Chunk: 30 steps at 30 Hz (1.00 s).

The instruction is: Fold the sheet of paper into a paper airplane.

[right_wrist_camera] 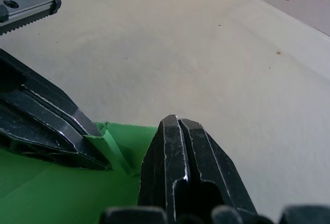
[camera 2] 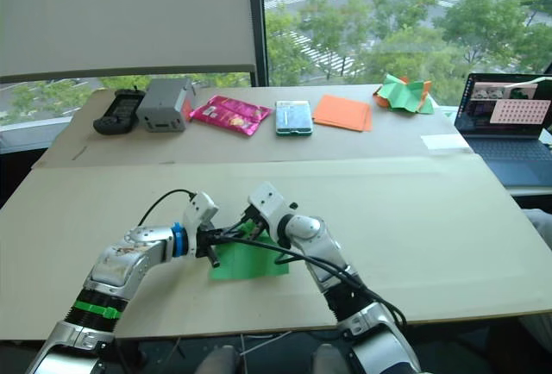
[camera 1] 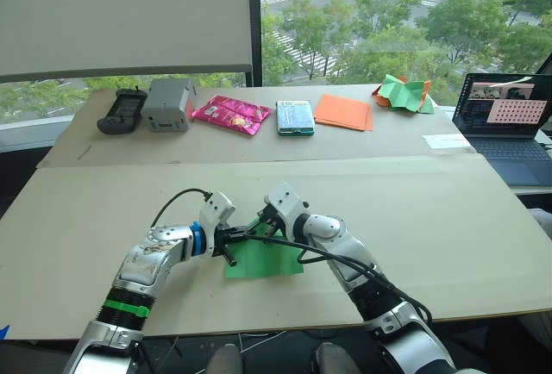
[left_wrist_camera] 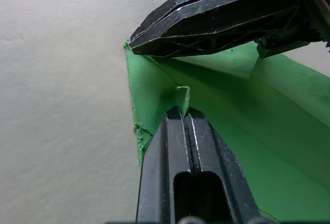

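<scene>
The sheet of paper [camera 1: 269, 258] is bright green and lies flat on the cardboard tabletop [camera 1: 431, 219] near the front edge. My two grippers meet at its far end. A small raised flap of that end is pinched in my left gripper [left_wrist_camera: 181, 111], which is shut on it. Beside it, the right gripper [right_wrist_camera: 177, 120] is shut with its tip down on the paper's edge and nothing visible between its fingers. In the left eye view the left gripper [camera 1: 235, 238] and right gripper [camera 1: 257, 226] almost touch. The rest of the sheet [left_wrist_camera: 268, 131] shows crease lines.
Along the back table lie a black device [camera 1: 121, 110], a grey box [camera 1: 166, 104], a pink snack bag [camera 1: 231, 115], a teal packet [camera 1: 295, 118], flat orange sheets [camera 1: 343, 111] and a crumpled green-and-orange heap [camera 1: 403, 94]. A laptop [camera 1: 504, 115] stands at far right.
</scene>
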Available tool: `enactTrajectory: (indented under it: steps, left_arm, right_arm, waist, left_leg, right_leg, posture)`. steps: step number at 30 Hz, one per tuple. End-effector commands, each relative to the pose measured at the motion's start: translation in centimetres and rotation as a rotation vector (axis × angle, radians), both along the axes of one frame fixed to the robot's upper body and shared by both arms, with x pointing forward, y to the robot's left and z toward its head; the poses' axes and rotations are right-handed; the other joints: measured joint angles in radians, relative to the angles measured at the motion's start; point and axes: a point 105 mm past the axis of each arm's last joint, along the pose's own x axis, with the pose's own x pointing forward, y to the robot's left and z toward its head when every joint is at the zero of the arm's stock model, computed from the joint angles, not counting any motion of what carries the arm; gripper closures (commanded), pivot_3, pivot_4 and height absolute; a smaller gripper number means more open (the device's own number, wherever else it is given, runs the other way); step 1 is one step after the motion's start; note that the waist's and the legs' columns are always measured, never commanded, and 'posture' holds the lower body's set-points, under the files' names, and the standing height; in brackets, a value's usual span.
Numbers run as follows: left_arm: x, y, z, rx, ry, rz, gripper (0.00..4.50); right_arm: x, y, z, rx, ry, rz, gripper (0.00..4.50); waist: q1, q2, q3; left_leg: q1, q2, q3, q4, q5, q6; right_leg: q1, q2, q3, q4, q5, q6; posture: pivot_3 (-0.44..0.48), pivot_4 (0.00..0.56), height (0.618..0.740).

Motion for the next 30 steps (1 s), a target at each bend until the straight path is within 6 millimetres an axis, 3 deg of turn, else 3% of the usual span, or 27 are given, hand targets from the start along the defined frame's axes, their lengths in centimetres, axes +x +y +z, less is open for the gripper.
enactTrajectory:
  steps: [1, 17, 25, 30]
  left_arm:
    - [-1.1, -0.3, -0.9, 0.055, 0.0, -0.067, 4.47]
    - [-1.6, 0.2, -0.2, 0.062, -0.026, -0.086, 4.47]
    - [-0.8, 1.9, 3.0, -0.064, -0.034, -0.018, 1.96]
    - [-0.3, 3.0, 5.2, -0.13, -0.063, -0.015, 1.96]
  right_arm:
    - [-0.1, 1.0, 1.1, 0.008, -0.048, 0.036, 4.5]
    - [-0.3, 0.0, -2.4, -0.119, 0.054, -0.001, 4.5]
    - [-0.5, 0.2, -2.7, -0.125, 0.057, 0.004, 4.5]
    - [-0.5, 0.2, -2.7, -0.124, 0.059, -0.001, 4.5]
  waist:
    - [-0.001, 0.0, 0.0]
    - [-0.006, 0.002, -0.001]
    - [-0.006, 0.002, -0.001]
    - [-0.006, 0.002, -0.001]
  left_leg:
    - [0.0, 0.0, 0.0, 0.0, 0.0, 0.0]
    - [0.002, 0.0, 0.0, 0.0, 0.0, 0.0]
    - [0.002, 0.0, 0.0, 0.0, 0.0, 0.0]
    - [0.002, 0.0, 0.0, 0.0, 0.0, 0.0]
  right_leg:
    - [0.0, 0.0, 0.0, 0.0, 0.0, 0.0]
    - [0.001, 0.0, 0.0, 0.001, 0.0, 0.0]
    - [0.0, 0.0, 0.0, 0.002, 0.0, 0.0]
    - [0.0, 0.0, 0.0, 0.002, 0.0, 0.0]
  posture:
    - [0.0, 0.15, 0.706]
    - [0.0, 0.15, 0.706]
    - [0.0, 0.15, 0.706]
    - [0.0, 0.15, 0.706]
